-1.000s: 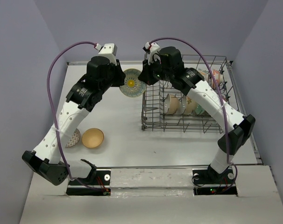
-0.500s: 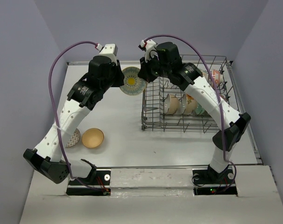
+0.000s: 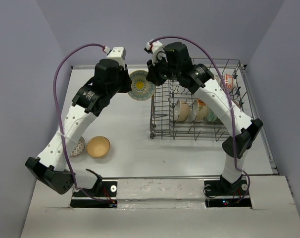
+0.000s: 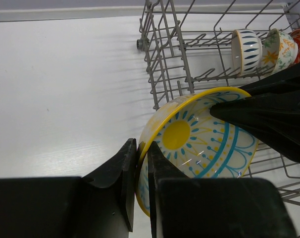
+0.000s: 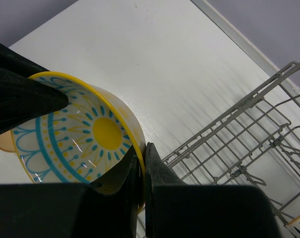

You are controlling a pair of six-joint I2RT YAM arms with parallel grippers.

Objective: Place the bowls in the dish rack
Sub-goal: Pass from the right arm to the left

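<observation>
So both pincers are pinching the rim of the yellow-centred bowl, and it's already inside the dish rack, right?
Not inside: the yellow-centred bowl is in the air just outside the dish rack, by its far left corner, as the top external view shows. The left pincer and right pincer do both pinch its rim.

I read the bowl (image 4: 199,134) pinched in my left gripper (image 4: 141,148) as glazed ceramic, glossy, with glints on its painted inside; the fingers (image 4: 115,173) look like black matt plastic; just beyond their tips the rack (image 4: 165,74) is thin grey metal wire, dully shiny; beneath them the table (image 4: 66,89) is white, smooth, matt, faintly grained.
</observation>
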